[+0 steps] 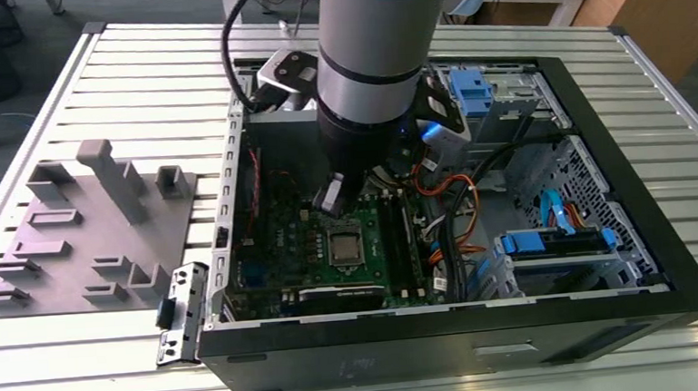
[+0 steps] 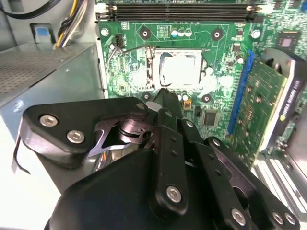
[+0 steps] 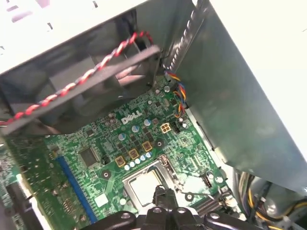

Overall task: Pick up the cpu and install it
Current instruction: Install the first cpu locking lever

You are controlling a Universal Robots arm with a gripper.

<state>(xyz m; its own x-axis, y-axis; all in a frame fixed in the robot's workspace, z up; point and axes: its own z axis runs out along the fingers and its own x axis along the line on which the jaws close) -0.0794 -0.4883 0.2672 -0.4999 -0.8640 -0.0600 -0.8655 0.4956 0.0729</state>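
Chip: the cpu (image 2: 180,70) is a small flat square with a pale silvery top, lying level inside the metal socket frame (image 2: 154,72) on the green motherboard (image 2: 218,67); it also shows in the first wrist view (image 3: 144,186) and in the exterior view (image 1: 345,247).

Board: glossy green, studded with small round capacitors and gold square parts, with a long blue slot (image 3: 74,184) running beside the socket and dark memory sticks (image 2: 177,10) along one edge.

Case: an open black computer case (image 1: 455,334) of sheet metal, lying on a ribbed aluminium table (image 1: 117,373); inside are orange and black cables and blue plastic drive clips (image 1: 552,242).

Tray: a grey plastic tray (image 1: 79,239) with upright blocks stands on the table at the exterior view's left, well apart from the chip.

Arm: a thick grey and black cylinder (image 1: 372,67) reaching down into the case over the board.

Hand: the gripper (image 2: 165,98), of matte black links with silver screws, hangs just above the socket; its tips look drawn together with nothing between them, though from here the close is hard to judge, and whether they touch the chip I cannot tell.

Writing: white lettering is printed on the board near the fan (image 3: 91,81), which carries a twisted red and black wire.
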